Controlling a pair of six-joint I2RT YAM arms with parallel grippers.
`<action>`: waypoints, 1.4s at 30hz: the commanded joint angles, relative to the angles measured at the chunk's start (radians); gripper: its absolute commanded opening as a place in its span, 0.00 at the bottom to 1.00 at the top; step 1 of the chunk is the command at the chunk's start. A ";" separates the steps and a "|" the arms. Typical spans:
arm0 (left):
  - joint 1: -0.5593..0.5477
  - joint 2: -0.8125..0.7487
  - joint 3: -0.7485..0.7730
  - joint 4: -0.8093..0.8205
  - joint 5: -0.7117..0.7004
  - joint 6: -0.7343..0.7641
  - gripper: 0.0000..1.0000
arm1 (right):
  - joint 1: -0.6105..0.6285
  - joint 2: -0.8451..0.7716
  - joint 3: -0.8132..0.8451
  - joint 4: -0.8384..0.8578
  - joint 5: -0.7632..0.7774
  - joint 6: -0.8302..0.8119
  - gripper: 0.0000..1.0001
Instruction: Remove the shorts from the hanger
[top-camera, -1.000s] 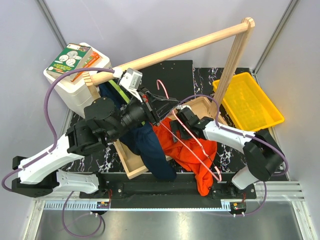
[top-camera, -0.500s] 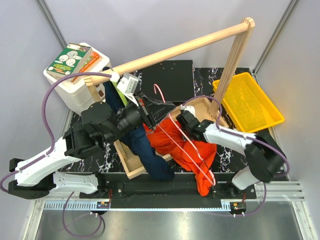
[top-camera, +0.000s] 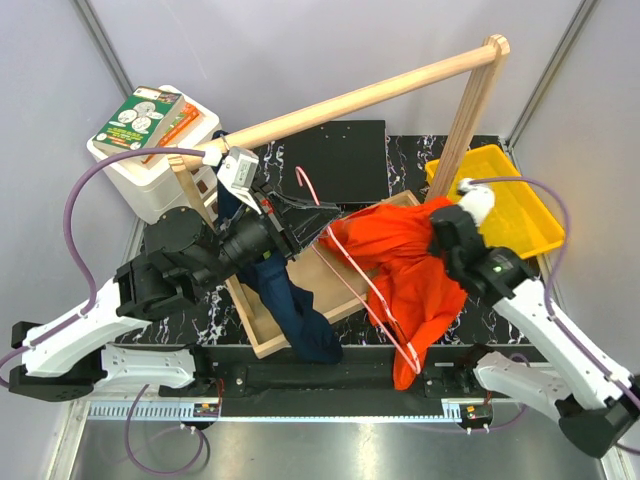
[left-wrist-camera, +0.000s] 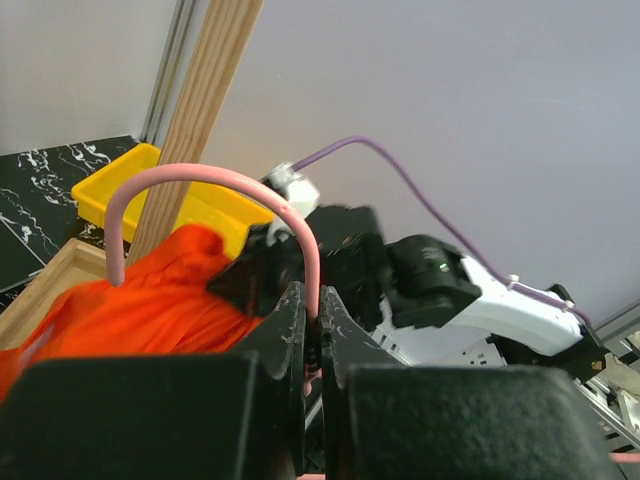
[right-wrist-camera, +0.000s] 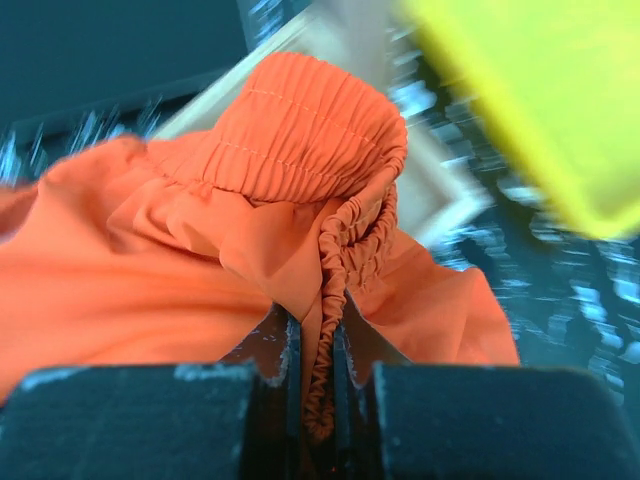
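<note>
Jaws shut tight both sides: left gripper (left-wrist-camera: 313, 302) pinches the pink hanger (left-wrist-camera: 200, 172) by its hook, right gripper (right-wrist-camera: 312, 325) pinches the waistband of the orange shorts (right-wrist-camera: 290, 110), cloth already off the hanger wire over the wooden tray (top-camera: 247, 318), so I read this as stripped, and next I pull right clear while left holds.

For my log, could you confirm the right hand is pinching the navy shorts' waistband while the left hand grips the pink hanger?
No: the right wrist view shows the right hand pinching the waistband of the orange shorts, not the navy pair. The left hand grips the pink hanger.
</note>
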 joint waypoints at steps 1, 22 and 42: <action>0.003 -0.011 0.040 0.054 0.008 0.030 0.00 | -0.159 -0.067 0.086 -0.136 0.125 0.041 0.00; 0.003 0.020 0.054 0.008 0.056 0.056 0.00 | -0.757 0.426 0.963 -0.081 -0.028 -0.198 0.00; 0.003 0.055 0.051 -0.037 0.065 0.076 0.00 | -0.945 0.752 1.302 0.131 -0.120 -0.318 0.00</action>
